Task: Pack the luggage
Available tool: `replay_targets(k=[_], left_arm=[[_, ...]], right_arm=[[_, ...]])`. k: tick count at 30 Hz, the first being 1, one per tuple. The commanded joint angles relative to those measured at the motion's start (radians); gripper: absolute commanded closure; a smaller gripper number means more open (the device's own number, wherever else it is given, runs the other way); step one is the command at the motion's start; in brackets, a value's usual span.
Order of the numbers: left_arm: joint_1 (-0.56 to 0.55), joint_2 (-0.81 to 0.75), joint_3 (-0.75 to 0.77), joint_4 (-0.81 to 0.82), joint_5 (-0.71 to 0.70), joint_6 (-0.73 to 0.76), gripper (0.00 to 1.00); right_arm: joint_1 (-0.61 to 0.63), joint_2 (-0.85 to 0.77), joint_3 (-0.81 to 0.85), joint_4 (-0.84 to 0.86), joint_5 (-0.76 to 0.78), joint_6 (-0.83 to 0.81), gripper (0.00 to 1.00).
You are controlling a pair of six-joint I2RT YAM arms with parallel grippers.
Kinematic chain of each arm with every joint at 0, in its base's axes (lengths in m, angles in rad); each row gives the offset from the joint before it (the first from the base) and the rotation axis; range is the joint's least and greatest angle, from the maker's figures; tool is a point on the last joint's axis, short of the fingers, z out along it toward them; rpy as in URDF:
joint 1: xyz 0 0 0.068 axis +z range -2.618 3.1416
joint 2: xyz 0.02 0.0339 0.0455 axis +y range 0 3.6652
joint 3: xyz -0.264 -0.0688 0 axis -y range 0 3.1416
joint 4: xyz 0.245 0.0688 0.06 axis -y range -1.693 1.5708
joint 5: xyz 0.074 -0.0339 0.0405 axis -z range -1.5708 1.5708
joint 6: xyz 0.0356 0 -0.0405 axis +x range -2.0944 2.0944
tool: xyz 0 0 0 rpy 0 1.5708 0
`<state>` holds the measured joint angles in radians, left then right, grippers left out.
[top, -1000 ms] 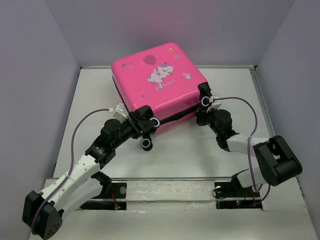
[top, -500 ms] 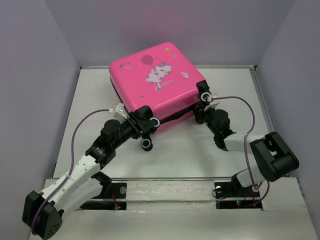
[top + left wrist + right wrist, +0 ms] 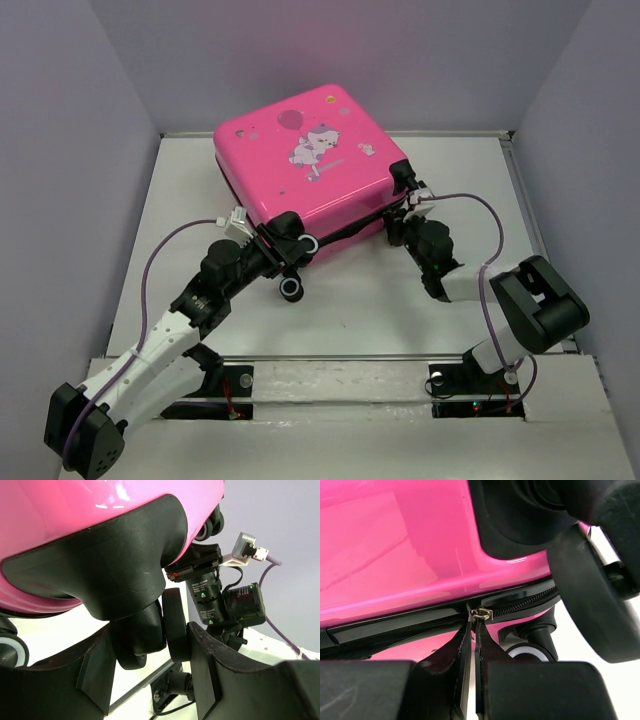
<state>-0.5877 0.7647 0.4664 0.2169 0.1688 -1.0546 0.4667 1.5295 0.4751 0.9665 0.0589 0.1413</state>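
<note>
The hot-pink luggage [image 3: 300, 170] lies closed on the white table, cartoon print facing up, its near edge slightly raised. My left gripper [image 3: 287, 246] grips a black wheel [image 3: 175, 625] at the near-left corner, with the fingers [image 3: 202, 660] on either side of the wheel and its housing. My right gripper [image 3: 405, 212] is at the near-right corner. In the right wrist view the gripper [image 3: 475, 630] is shut on the small metal zipper pull [image 3: 481, 613] of the black zipper band [image 3: 395, 622], beside a corner wheel [image 3: 590, 595].
A second wheel [image 3: 291, 288] hangs below the left gripper. Grey walls enclose the table on the left, right and back. The right arm's wrist [image 3: 220, 600] shows close behind the corner in the left wrist view.
The luggage has shifted and turned a little to the left. My right gripper has moved left and closed on the zipper pull. The left gripper keeps its hold.
</note>
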Motion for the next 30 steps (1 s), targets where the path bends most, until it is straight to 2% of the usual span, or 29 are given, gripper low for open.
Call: replay_targets(k=[1, 3, 4, 8, 12, 19, 22, 23, 25, 26, 29, 30], left_arm=[[-0.027, -0.016, 0.058, 0.275, 0.126, 0.102, 0.94], [-0.027, -0.002, 0.069, 0.286, 0.127, 0.104, 0.94], [-0.027, 0.011, 0.081, 0.297, 0.130, 0.105, 0.94], [-0.029, 0.024, 0.094, 0.308, 0.126, 0.110, 0.94], [-0.029, 0.012, 0.078, 0.308, 0.117, 0.113, 0.94], [-0.027, -0.004, 0.064, 0.305, 0.112, 0.122, 0.94], [-0.027, -0.019, 0.071, 0.286, 0.098, 0.133, 0.94], [-0.027, -0.022, 0.075, 0.277, 0.092, 0.139, 0.94], [-0.027, -0.028, 0.083, 0.259, 0.086, 0.146, 0.94], [-0.027, -0.031, 0.084, 0.256, 0.084, 0.151, 0.94], [-0.027, -0.036, 0.080, 0.253, 0.080, 0.153, 0.94], [-0.027, -0.036, 0.075, 0.253, 0.081, 0.151, 0.94]], right_arm=[[0.125, -0.049, -0.003, 0.161, -0.027, 0.020, 0.93], [0.193, -0.037, -0.006, 0.161, -0.057, 0.044, 0.93], [0.281, -0.017, 0.002, 0.153, -0.086, 0.052, 0.93], [0.464, 0.011, 0.066, 0.065, -0.096, 0.061, 0.93], [0.523, -0.038, 0.096, -0.020, -0.088, 0.087, 0.93], [0.523, -0.202, 0.033, -0.227, 0.054, 0.081, 0.93], [0.454, -0.261, 0.019, -0.314, 0.134, 0.093, 0.93], [0.414, -0.279, 0.013, -0.345, 0.107, 0.116, 0.93], [0.336, -0.304, 0.033, -0.420, 0.058, 0.129, 0.88], [0.302, -0.321, 0.051, -0.464, 0.070, 0.121, 0.80], [0.242, -0.313, 0.097, -0.561, 0.083, 0.096, 0.62], [0.230, -0.309, 0.103, -0.569, 0.091, 0.077, 0.60]])
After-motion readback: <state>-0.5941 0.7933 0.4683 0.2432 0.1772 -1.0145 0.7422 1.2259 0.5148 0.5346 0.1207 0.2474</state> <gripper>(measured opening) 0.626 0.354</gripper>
